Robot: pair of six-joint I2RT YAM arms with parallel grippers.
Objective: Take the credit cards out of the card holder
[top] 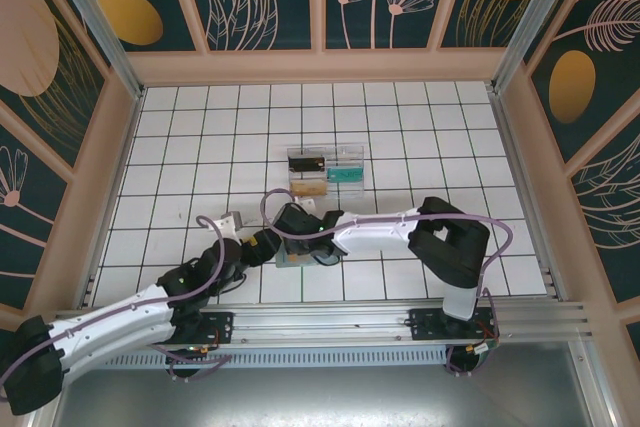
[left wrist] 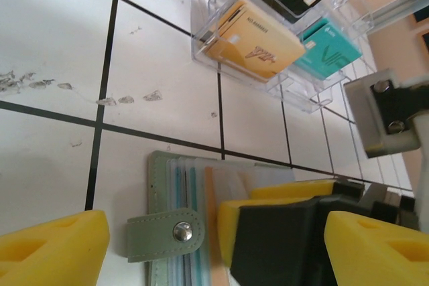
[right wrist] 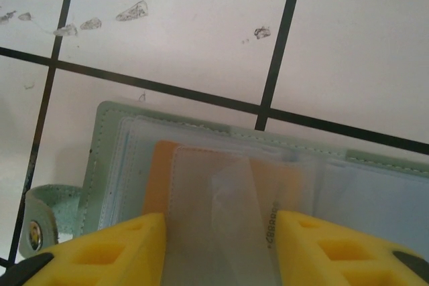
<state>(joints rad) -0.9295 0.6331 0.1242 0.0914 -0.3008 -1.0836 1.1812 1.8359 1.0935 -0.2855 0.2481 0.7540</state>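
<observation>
Right tool [right wrist: 221,252] low over card holder [right wrist: 107,159]

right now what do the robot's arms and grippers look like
The left arm and right arm are white tubular links with black joints, and mauve cables loop along them. They end in blocky yellow fingers with moulded recesses.
</observation>
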